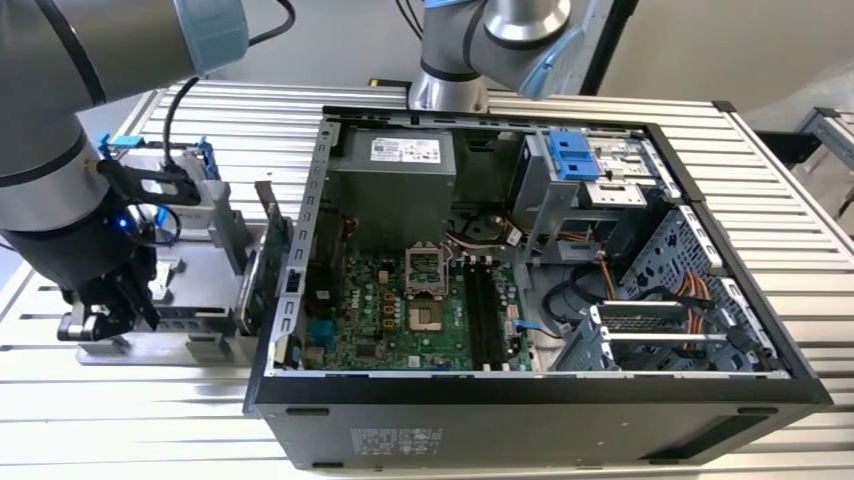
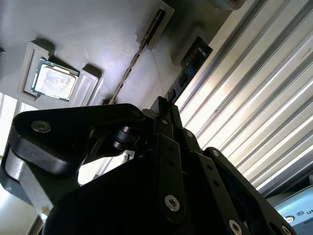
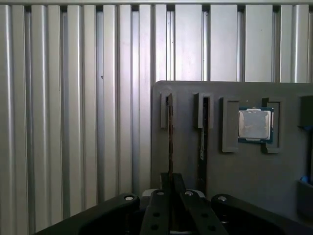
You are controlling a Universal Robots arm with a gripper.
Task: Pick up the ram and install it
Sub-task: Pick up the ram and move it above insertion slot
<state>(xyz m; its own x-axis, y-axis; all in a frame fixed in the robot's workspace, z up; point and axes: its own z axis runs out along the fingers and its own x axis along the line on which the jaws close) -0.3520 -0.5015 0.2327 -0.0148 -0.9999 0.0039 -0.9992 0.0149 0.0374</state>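
Fingers (image 3: 157,205) drawn narrow, pinched on the near end of the ram (image 3: 170,132). The ram is edge-on, seated in the outermost slot of the grey holder (image 3: 186,161), the slot next to the slatted table (image 3: 73,122). In the second wrist view its dark chips show (image 2: 190,68). A second stick (image 3: 201,132) stands in the neighbouring slot, apart from the fingers. A processor chip (image 3: 254,125) sits in a pocket beyond.

Gripper (image 1: 127,305) is at the exterior view's lower left, pointing down over the holder. The arm (image 1: 54,130) sweeps in from the upper left corner, wrist bent downward. The open computer case (image 1: 534,395) fills centre and right, well apart from the gripper.
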